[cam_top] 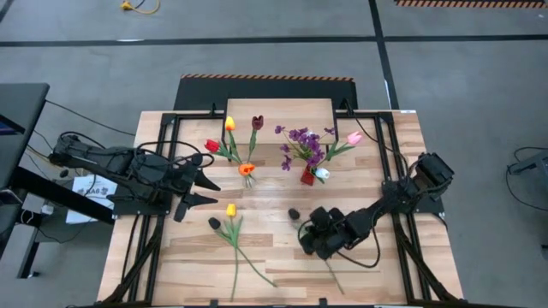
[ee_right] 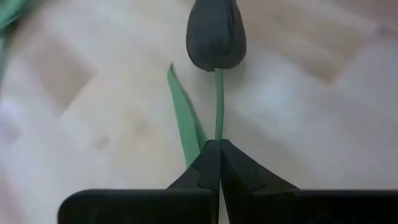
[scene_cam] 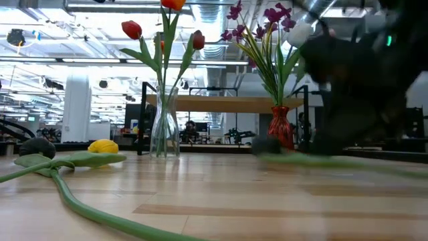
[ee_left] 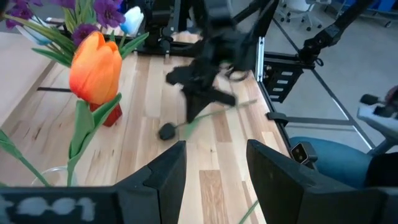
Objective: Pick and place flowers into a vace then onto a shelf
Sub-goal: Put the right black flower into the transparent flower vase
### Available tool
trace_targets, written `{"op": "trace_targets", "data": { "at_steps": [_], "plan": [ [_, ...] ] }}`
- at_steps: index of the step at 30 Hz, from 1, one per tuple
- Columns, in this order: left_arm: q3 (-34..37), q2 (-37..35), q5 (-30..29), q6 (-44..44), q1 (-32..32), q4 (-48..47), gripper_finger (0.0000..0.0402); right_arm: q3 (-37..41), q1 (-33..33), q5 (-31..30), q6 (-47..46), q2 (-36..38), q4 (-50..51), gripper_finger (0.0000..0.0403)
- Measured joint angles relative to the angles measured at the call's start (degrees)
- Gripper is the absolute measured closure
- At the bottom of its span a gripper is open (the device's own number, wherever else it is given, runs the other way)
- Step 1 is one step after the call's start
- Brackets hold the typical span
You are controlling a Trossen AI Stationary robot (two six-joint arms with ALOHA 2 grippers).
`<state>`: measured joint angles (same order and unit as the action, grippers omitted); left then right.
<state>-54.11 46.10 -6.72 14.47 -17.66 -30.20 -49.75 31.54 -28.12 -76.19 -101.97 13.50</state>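
Stem and claw decide the next move: the right claw [ee_right: 219,149] has pinched shut on the green stem of the dark maroon tulip [ee_right: 216,34], whose head lies straight ahead of the fingertips, long axis running away from the wrist, flat on the worktop [cam_top: 360,282]. Lifting should tip the bloom upward toward the red vase [cam_top: 307,176] beyond. The left claw [cam_top: 205,192] waits partly spread, empty, beside the glass vase [scene_cam: 164,127].

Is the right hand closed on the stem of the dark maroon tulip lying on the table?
Yes, the right hand has its fingers pinched together on the green stem just below the dark maroon tulip head.
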Motion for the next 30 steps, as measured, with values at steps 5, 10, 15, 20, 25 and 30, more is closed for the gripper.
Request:
{"op": "trace_targets", "data": {
  "at_steps": [5,10,15,20,25,30],
  "plan": [
    [0.0,1.89,0.04,0.06,0.01,0.29,0.0244,-7.29,0.75,-1.91,5.3,0.15,6.81,0.0402],
    [0.0,3.88,0.12,0.06,-0.01,1.04,0.0244,-11.98,0.84,-3.58,11.97,0.3,8.13,0.0402],
    [-0.02,4.76,0.35,0.06,-0.01,1.83,0.0244,-17.49,0.77,-5.24,19.97,0.3,10.24,0.0402],
    [-0.02,5.22,0.89,-0.31,-0.09,4.87,0.0244,-24.71,0.76,-7.87,29.32,0.33,13.11,0.0402],
    [-0.09,5.23,1.55,-1.55,-0.3,7.61,0.0244,-33.35,0.73,-11.89,41.03,0.37,14.44,0.0403],
    [-0.07,5.23,1.46,-3.36,-0.29,9.59,0.0244,-42.63,1.24,-16.44,53.99,0.43,14.34,0.0403]
  ]
}}
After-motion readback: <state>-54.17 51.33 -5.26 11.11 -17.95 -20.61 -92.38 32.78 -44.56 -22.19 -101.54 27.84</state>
